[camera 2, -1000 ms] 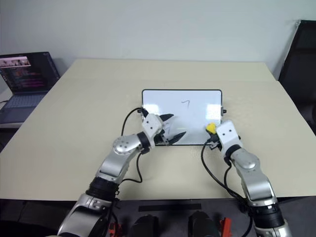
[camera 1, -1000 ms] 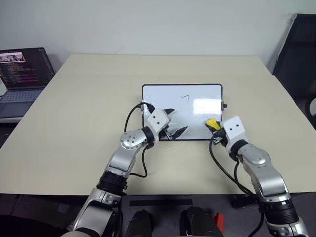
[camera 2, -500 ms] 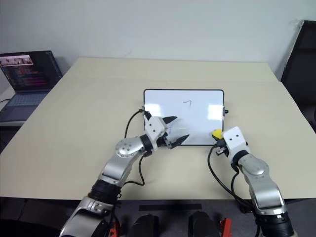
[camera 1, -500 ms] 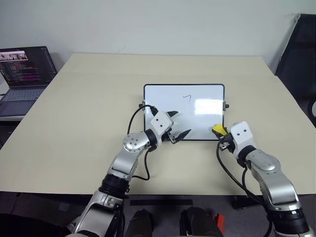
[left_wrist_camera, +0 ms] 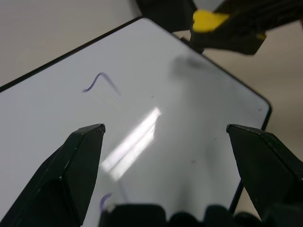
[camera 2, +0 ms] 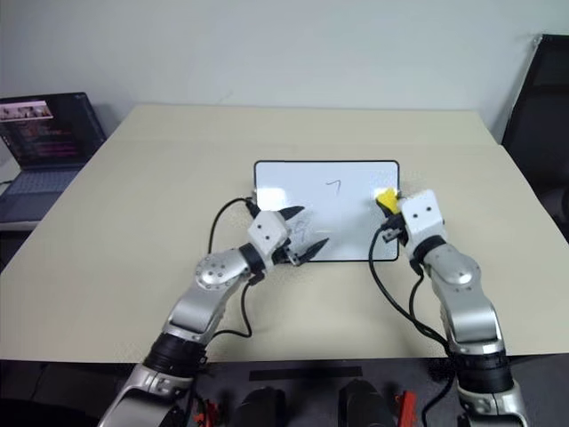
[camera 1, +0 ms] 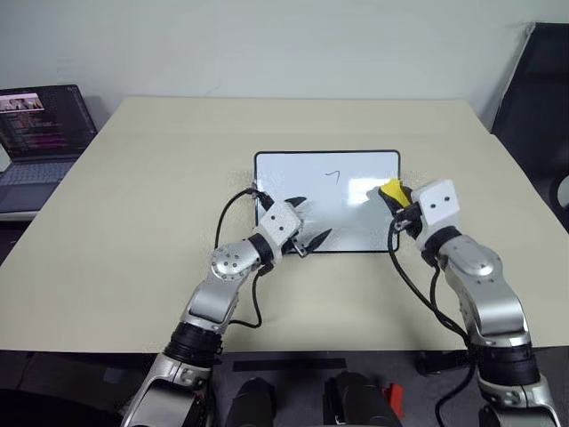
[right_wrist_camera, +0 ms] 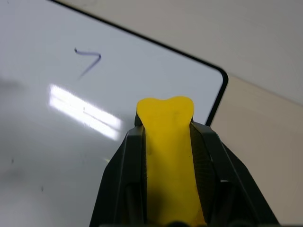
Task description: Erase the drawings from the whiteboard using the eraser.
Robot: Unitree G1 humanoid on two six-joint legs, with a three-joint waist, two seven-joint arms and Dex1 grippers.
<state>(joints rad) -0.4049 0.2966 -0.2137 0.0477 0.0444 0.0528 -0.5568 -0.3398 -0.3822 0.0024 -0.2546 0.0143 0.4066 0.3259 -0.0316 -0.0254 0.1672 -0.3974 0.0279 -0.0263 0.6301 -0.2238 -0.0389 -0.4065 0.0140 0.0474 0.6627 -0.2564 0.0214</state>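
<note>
So the small glossy white whiteboard with the thin black frame (camera 1: 327, 201) lies flat mid-way across the beige table (camera 1: 133, 213); a thin dark 7-shaped scribble (camera 1: 333, 176) sits near its far edge, another squiggle (left_wrist_camera: 105, 200) near the left gripper; the right gripper (camera 1: 394, 197) is clamped tight on the bright yellow oblong eraser (right_wrist_camera: 169, 156), over the board's right end; the left gripper (camera 1: 308, 224) hangs over the board's near-left corner, fingers (left_wrist_camera: 78, 161) spread wide, nothing in them; dark laptop (camera 1: 40, 133) off to the far left.
</note>
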